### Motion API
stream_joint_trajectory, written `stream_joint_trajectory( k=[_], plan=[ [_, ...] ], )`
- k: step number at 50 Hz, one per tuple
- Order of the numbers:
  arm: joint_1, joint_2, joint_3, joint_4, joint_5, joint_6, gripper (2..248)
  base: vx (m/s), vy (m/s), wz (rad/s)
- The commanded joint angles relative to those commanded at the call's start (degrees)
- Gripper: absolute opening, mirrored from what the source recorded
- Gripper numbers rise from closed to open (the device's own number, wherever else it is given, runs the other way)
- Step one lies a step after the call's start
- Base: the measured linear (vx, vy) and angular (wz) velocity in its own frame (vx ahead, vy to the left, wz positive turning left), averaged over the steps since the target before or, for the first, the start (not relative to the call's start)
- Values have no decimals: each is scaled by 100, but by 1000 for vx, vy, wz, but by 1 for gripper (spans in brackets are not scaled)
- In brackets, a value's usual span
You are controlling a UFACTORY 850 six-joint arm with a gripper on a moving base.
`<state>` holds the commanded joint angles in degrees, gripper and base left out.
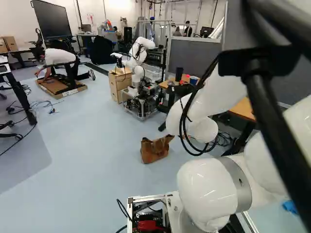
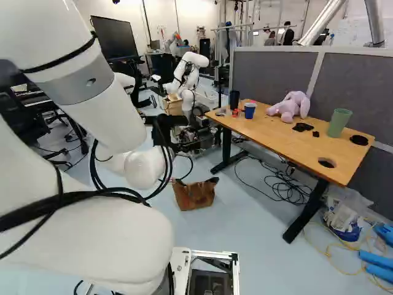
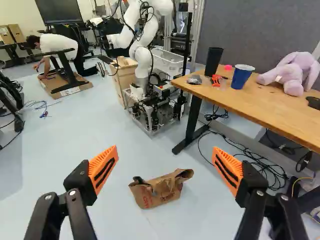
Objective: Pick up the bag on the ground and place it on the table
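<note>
A crumpled brown bag (image 3: 159,191) with small red marks sits slumped on the pale blue floor (image 2: 245,224), ahead of the black gripper (image 3: 165,150) and apart from it. The two orange-padded fingers stand wide open — nothing is between their pads.

The bag is out from the long, arm-side edge of the wooden-topped desk (image 2: 270,135), touching neither of the dark legs (image 2: 307,210). Near the desk's short edge closest to another robot (image 3: 146,45), white and jointed, stand a tall black cup (image 3: 214,61) and a blue tapered cup (image 3: 242,76), with a red-orange tool (image 3: 216,81) between them. A dark, shiny flat packet (image 3: 194,79) lies by the corner there.

Along the far long edge, beside the grey partition (image 2: 350,92), slumps a pale pink plush toy (image 2: 290,106). A green tapered cup (image 2: 339,123) stands towards the other end, with a round black disc (image 2: 359,140) near that end's far corner. Black cables (image 2: 285,187) lie tangled on the floor under the desk — some looping near its legs.
</note>
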<state>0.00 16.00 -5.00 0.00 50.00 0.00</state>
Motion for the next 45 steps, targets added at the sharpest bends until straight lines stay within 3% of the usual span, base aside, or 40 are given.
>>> stream_joint_trajectory(
  k=[45],
  plan=[
    [0,0,0,0,0,0,247,114,5,6]
  ],
)
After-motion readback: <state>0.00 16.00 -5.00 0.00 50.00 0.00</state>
